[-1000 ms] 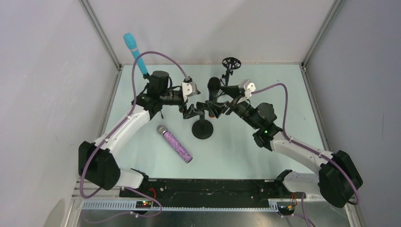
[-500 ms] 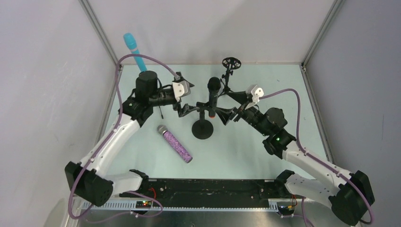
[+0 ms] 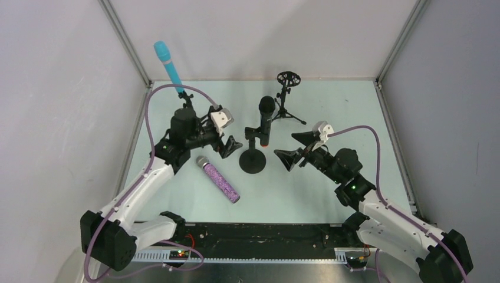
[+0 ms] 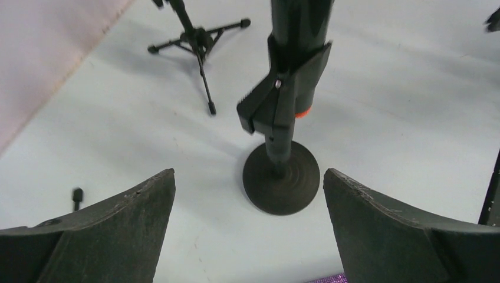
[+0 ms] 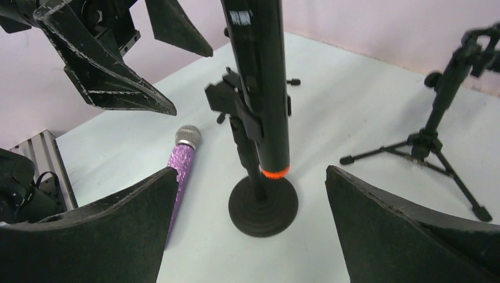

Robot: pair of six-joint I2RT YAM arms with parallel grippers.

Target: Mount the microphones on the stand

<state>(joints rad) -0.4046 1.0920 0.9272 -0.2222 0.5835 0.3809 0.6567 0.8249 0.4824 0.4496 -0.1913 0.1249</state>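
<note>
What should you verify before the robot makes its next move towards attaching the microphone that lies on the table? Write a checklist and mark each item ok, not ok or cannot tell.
1. Black microphone clipped upright in the round-base stand: ok.
2. Left hand open and holding nothing: ok.
3. Right hand open and holding nothing: ok.
4. Purple microphone lying uncovered on the table, free to grasp: ok.
5. Tripod stand upright with its holder empty: ok.
6. Turquoise microphone held by a stand: ok.
</note>
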